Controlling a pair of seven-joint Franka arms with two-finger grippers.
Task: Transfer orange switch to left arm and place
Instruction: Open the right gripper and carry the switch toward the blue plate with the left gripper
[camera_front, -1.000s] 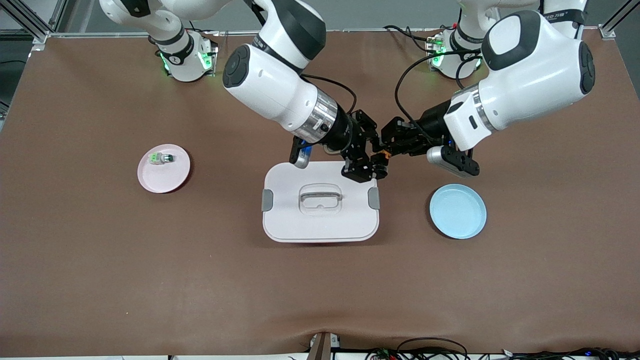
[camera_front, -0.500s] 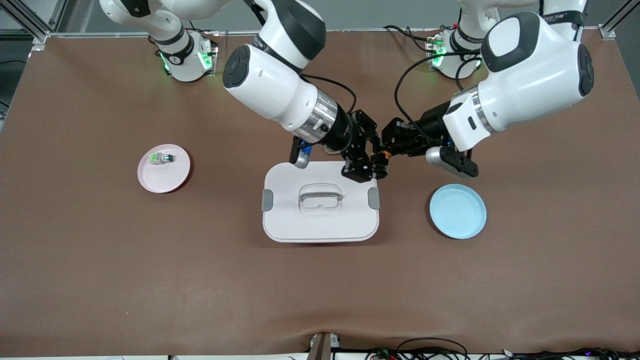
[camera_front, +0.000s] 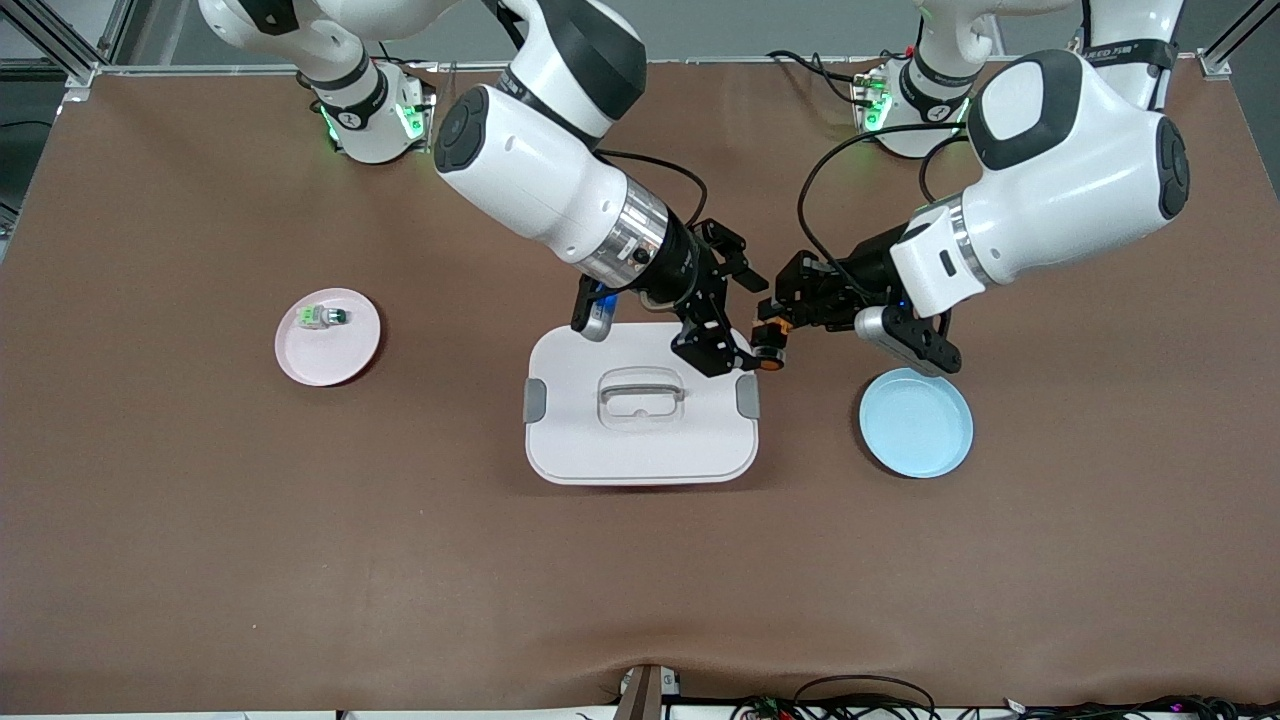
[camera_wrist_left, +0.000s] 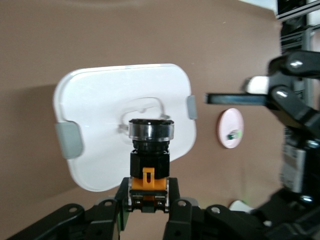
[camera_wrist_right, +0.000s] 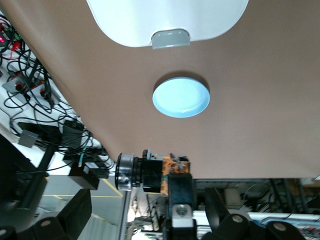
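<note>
The orange switch (camera_front: 768, 352), black-bodied with an orange base, hangs in the air over the table beside the box's corner at the left arm's end. My left gripper (camera_front: 773, 334) is shut on it; in the left wrist view its fingers (camera_wrist_left: 175, 197) clamp the switch's orange base (camera_wrist_left: 148, 181). My right gripper (camera_front: 728, 314) stands open over the box's edge, jaws spread on either side of the switch and apart from it. In the right wrist view the switch (camera_wrist_right: 145, 173) sits between those wide jaws. The white box (camera_front: 640, 455) lies at mid-table.
A light blue plate (camera_front: 916, 422) lies toward the left arm's end, close under the left arm's wrist. A pink plate (camera_front: 328, 345) with a green-capped white switch (camera_front: 320, 317) sits toward the right arm's end. Cables trail along the table's edge nearest the front camera.
The right gripper has opened and let go of the orange switch, drawing back a little. The left gripper stays shut on the switch and has shifted slightly toward the blue plate.
</note>
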